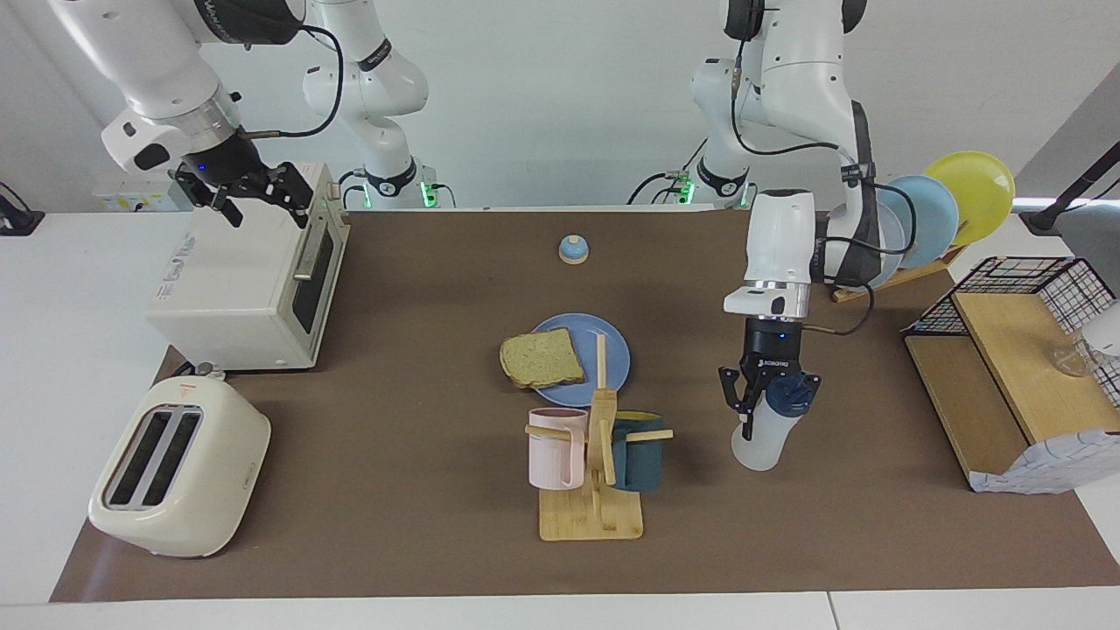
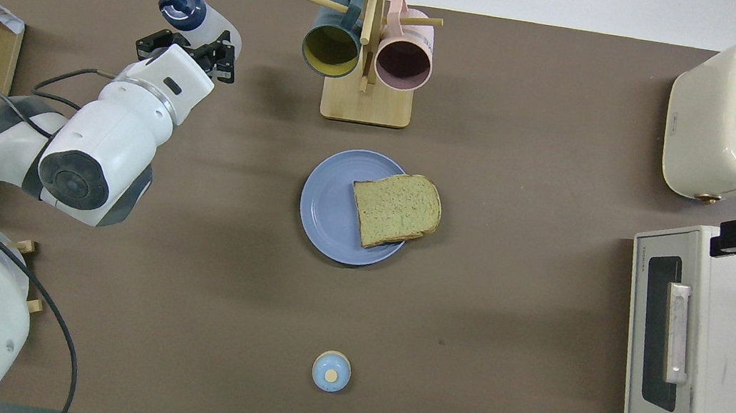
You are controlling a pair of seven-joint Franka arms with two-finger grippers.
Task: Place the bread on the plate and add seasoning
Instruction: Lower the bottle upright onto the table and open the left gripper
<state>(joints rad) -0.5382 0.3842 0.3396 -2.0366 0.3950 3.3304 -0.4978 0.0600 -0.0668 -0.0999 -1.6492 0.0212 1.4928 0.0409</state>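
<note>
left gripper (image 1: 768,404): clamped on the seasoning (image 1: 763,432), fingers at its neck, body tilted below them, beside mug rack (image 1: 593,490)
right gripper (image 1: 247,188): fingers spread, waits over toaster oven (image 1: 236,284)
bread (image 1: 542,359): on plate (image 1: 612,350), overhanging rim

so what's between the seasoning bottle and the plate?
Only bare table mat between bottle and plate, clearest in the overhead view; the mug rack stands off that line.

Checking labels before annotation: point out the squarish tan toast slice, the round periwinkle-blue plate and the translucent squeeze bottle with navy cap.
Squarish tan toast slice (image 2: 395,209), overhead view, crumb centre.
Round periwinkle-blue plate (image 2: 327,204), overhead view, bare surface.
Translucent squeeze bottle with navy cap (image 1: 761,442), facing view, lower body.
</note>
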